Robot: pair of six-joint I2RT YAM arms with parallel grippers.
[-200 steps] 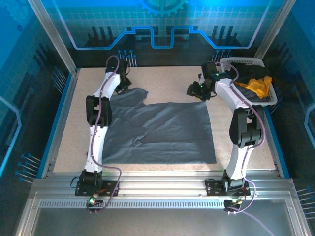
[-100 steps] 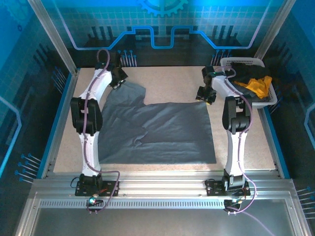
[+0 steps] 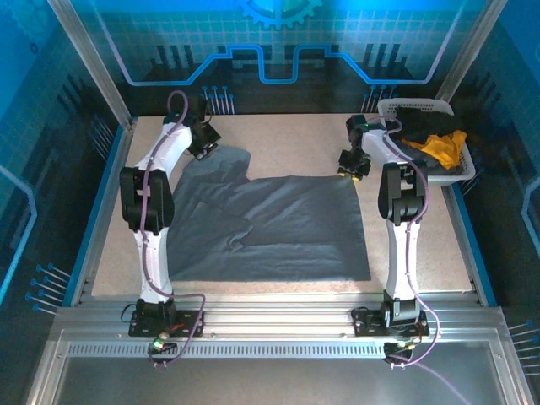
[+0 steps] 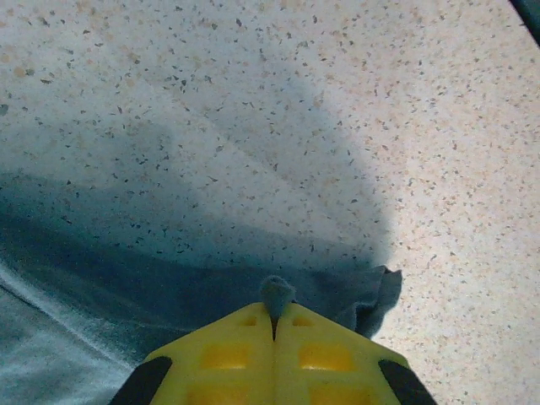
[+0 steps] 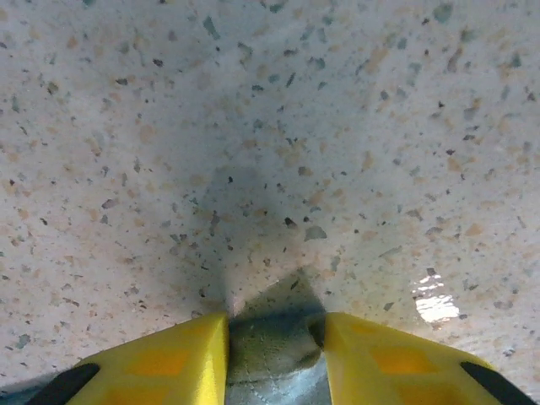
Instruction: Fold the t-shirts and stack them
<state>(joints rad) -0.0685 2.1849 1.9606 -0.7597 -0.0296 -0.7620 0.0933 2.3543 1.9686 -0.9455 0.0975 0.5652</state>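
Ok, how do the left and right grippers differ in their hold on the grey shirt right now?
The left gripper has its jaws pressed together, pinching a nub of the grey t-shirt. The right gripper has its jaws apart with cloth in the gap; whether it is clamped is unclear. Left works the far-left sleeve, right the far-right corner. Left is raised and right is low, both on the shirt's far edge.

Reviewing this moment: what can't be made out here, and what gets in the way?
- Top view: how many shirts the basket holds; the black and orange-yellow cloth lies heaped.
- Right wrist view: whether the right gripper pinches the grey t-shirt; the bottom edge cuts off its fingers.
- Top view: the grey t-shirt's left edge, under the left arm.
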